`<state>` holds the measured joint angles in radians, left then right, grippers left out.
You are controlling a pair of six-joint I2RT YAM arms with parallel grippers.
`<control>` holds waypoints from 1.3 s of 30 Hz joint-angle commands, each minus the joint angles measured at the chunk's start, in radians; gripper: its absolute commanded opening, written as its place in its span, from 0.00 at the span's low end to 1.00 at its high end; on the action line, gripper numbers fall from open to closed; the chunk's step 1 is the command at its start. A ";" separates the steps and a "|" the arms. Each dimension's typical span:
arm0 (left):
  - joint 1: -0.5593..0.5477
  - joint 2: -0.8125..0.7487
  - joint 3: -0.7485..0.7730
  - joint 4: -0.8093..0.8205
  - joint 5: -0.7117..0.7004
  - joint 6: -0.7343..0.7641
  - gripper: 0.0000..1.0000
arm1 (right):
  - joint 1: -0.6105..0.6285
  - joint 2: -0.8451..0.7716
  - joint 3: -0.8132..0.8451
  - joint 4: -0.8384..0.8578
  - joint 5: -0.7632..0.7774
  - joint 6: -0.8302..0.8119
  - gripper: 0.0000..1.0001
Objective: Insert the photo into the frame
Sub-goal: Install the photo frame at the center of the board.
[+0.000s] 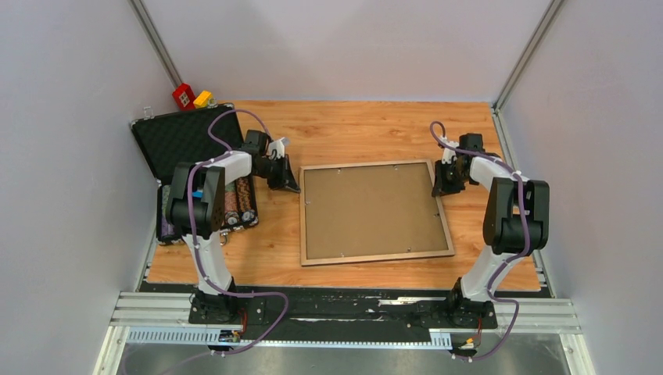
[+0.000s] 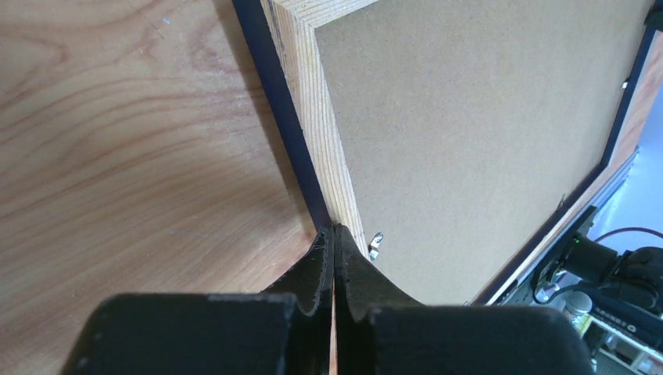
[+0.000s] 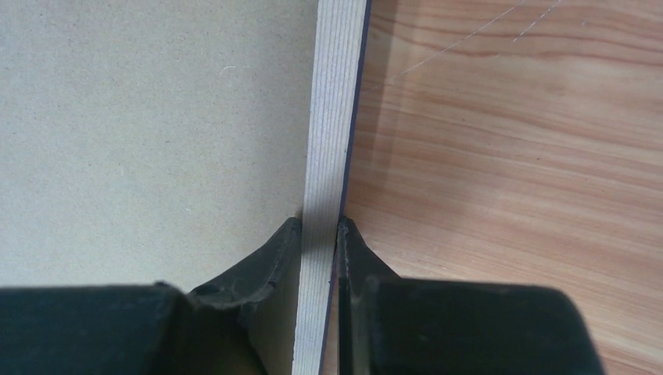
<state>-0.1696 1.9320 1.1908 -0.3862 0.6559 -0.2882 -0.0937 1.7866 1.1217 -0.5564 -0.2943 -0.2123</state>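
Left gripper (image 2: 334, 234): my two fingers are pressed flat together with nothing between them; the tips sit against the outer edge of the frame (image 2: 322, 133), right where its navy side meets the tan wood back. Just beside the tips, on the inner side of that rail, a small metal tab (image 2: 375, 244) lies on the brown backing panel (image 2: 469, 133). Right gripper (image 3: 319, 226): fingers closed to a narrow gap with the frame's right-hand rail between them, one finger on the inner side over the backing panel, the other on the navy outer edge; both appear to touch the wood, so I log this as a grip on the rail. From above, the frame lies back-up in the middle of the wooden table (image 1: 352, 129), slightly turned, backing panel filling its opening. My left gripper is at its left rail near the far-left corner, my right one on the right rail near the far-right corner. Whether the gripped edge is raised off the table I cannot tell. Left of the frame, beside my left arm, an open black foam-lined case (image 1: 176, 133) with rows of poker chips (image 1: 238, 205). Behind the case, at the far-left corner, a red block (image 1: 184, 96) and a yellow block (image 1: 203, 98), touching
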 commanded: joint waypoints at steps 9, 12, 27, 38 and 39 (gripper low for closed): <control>-0.011 0.041 0.129 -0.039 -0.030 0.064 0.00 | 0.003 0.063 0.081 0.035 -0.029 0.026 0.06; -0.011 0.058 0.156 -0.039 -0.035 0.066 0.00 | 0.003 0.072 0.095 0.035 -0.036 0.033 0.06; -0.011 0.024 0.195 -0.104 -0.073 0.094 0.46 | -0.003 0.046 0.072 0.042 -0.030 0.044 0.40; -0.027 0.009 0.111 -0.126 -0.139 0.088 0.71 | -0.005 0.014 0.042 0.042 -0.038 0.046 0.47; -0.032 0.012 0.107 -0.125 -0.143 0.087 0.71 | -0.005 0.014 0.040 0.042 -0.039 0.045 0.47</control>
<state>-0.1829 1.9728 1.3151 -0.5053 0.5457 -0.2146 -0.0952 1.8431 1.1767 -0.5369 -0.3164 -0.1795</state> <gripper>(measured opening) 0.703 0.463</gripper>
